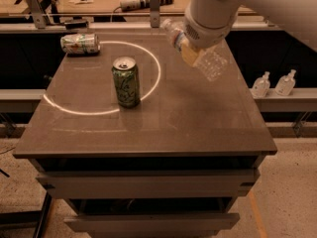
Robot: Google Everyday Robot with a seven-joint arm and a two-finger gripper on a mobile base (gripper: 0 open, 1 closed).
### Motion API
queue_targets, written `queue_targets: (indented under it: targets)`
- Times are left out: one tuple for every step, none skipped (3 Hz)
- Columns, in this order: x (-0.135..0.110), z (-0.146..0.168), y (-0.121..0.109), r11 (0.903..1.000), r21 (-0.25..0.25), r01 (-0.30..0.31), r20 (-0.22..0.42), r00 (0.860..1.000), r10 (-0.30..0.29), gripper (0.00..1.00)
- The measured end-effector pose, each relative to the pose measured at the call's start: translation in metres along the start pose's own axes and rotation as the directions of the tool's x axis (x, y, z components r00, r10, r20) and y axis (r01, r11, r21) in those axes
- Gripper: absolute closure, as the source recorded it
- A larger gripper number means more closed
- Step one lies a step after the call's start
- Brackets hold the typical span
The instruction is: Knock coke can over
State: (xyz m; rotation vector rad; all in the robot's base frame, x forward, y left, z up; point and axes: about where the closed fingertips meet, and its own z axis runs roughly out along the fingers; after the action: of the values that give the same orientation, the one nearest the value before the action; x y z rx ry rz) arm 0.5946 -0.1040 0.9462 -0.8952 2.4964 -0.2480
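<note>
My gripper (190, 51) hangs from the big white arm above the back right of the table (198, 128). It is shut on a clear plastic bottle (212, 64), which is tilted and held off the tabletop. A green can (126, 82) stands upright in the middle of the table, left of the gripper and apart from it. At the back left corner a silvery can (80, 43) with red and green marks lies on its side. I cannot tell whether it is the coke can, and no red can shows.
A white ring (157, 71) shows on the tabletop, with the green can at its front edge. Two small pump bottles (273, 83) stand on a ledge to the right. A bench with cables and brackets runs along behind the table. Drawers sit below the front edge.
</note>
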Motion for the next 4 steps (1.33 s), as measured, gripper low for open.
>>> queue_targets:
  targets:
    - [0.050,-0.032,-0.008,0.9866,0.040,-0.158,0.133,0.980,0.151,1.00]
    - [0.097,-0.017,-0.003,0.9672,0.005,-0.254,0.195,0.949,0.248,1.00]
    - [0.121,0.003,0.003,0.9585,-0.043,-0.282,0.273,0.920,0.283,1.00]
    - [0.124,0.004,0.002,0.9588,-0.033,-0.282,0.398,0.876,0.272,1.00]
